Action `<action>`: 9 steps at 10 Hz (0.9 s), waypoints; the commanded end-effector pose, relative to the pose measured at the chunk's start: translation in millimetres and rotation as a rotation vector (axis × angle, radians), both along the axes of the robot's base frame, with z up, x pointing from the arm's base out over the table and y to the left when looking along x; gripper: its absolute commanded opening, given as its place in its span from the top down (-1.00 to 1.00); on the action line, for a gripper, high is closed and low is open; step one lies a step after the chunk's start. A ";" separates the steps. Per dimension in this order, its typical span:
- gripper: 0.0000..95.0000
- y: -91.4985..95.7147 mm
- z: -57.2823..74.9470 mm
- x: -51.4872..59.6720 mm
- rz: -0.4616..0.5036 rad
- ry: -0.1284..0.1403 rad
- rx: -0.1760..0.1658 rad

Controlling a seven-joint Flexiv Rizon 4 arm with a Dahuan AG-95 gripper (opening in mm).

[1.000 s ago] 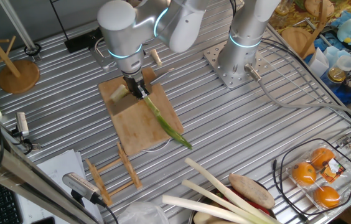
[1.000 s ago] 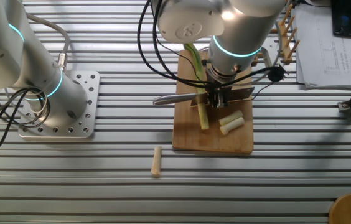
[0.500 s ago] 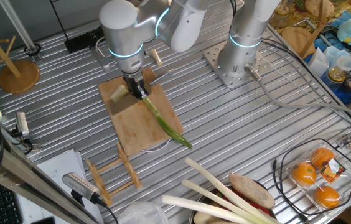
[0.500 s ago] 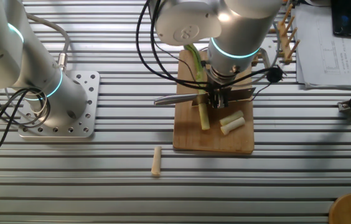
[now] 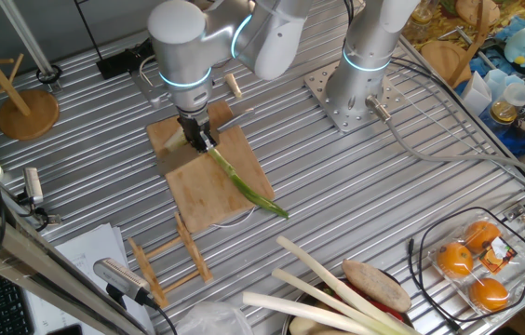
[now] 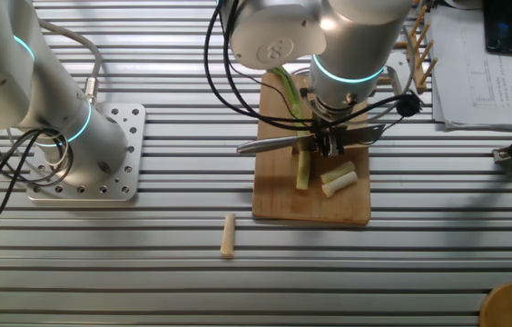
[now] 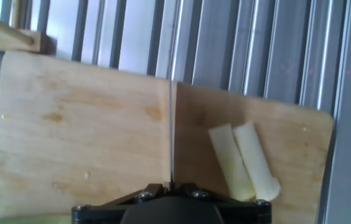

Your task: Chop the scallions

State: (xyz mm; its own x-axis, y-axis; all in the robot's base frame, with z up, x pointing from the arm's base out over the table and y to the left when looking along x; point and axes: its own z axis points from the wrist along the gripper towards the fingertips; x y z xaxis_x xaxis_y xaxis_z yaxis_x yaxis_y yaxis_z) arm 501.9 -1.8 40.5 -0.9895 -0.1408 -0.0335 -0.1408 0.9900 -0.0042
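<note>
A long scallion (image 6: 292, 118) lies lengthwise on the wooden cutting board (image 6: 279, 200), its dark green leaf tip (image 5: 267, 205) hanging over the board's edge. Two short pale cut pieces (image 6: 338, 179) lie side by side on the board, also seen in the hand view (image 7: 244, 158). My gripper (image 6: 326, 141) is shut on a knife (image 6: 265, 143) held crosswise over the stalk. In the hand view the blade (image 7: 171, 130) shows edge-on as a thin line above the board (image 7: 88, 137). The stalk under the blade is hidden by the hand.
One loose pale piece (image 6: 228, 234) lies on the slatted table off the board. A second arm's base (image 6: 83, 154) stands to the side. A wooden rack (image 5: 165, 261), thick cream stalks (image 5: 318, 279) and bagged oranges (image 5: 472, 265) sit nearby.
The gripper and knife have shifted a little sideways across the stalk, and the stalk has nudged slightly with it. The cut pieces have stayed put.
</note>
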 end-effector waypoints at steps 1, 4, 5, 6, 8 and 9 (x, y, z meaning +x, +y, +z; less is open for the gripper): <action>1.00 2.3 1.0 6.9 -0.003 0.008 0.001; 1.00 1.4 1.8 7.4 -0.003 0.029 0.002; 1.00 1.0 1.3 6.3 -0.004 0.041 0.002; 1.00 0.3 0.7 4.5 -0.006 0.054 0.000; 1.00 -1.2 0.8 -2.4 -0.008 0.085 -0.008; 1.00 -1.5 2.1 -5.3 -0.010 0.089 -0.011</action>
State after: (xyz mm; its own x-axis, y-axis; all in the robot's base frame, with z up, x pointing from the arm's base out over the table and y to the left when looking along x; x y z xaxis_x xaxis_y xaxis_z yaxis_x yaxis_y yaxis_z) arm 498.4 -2.5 41.6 -0.9898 -0.1299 0.0581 -0.1303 0.9915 -0.0023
